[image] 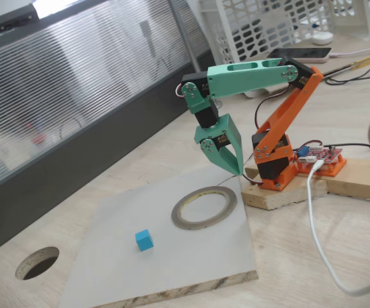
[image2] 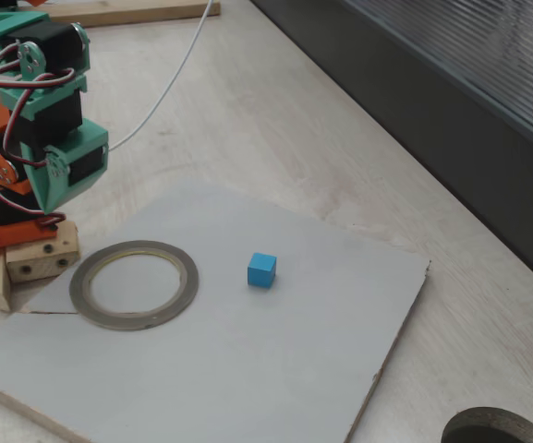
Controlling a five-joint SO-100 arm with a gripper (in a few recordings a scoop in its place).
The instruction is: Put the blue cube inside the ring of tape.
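Small bright cyan-blue plain cube [image: 144, 240] sits flat on a pale grey plywood board [image: 191, 256] that lies on the light wooden counter [image: 338, 256]. In both fixed views the cube is alone on the board, touching nothing.

Flat, thin grey-tan ring of tape with a yellowish inner rim [image: 204, 207] lies flat on the same board, near the board's corner closest to the arm's base. Cube is outside the ring, a short way off: down-left of it in one fixed view [image: 144, 240], right of it in the other [image2: 261, 269]. Inside of the ring shows bare board [image2: 135, 281].

Green-and-orange arm has its green pincer [image: 237, 172] pointing down, tip hanging just above the far edge of the board beside the ring, apart from the cube. Fingers look pressed together at the tip, holding nothing. In the other fixed view the pincer's green upper body [image2: 67, 171] is above the ring's far-left side; fingertips are not clear there.

Orange arm base [image: 276, 163] is fixed on a raw wood block [image: 281, 192]. White cable [image: 316, 224] trails over the counter. Round dark hole in the countertop [image: 37, 262] lies beside the board.
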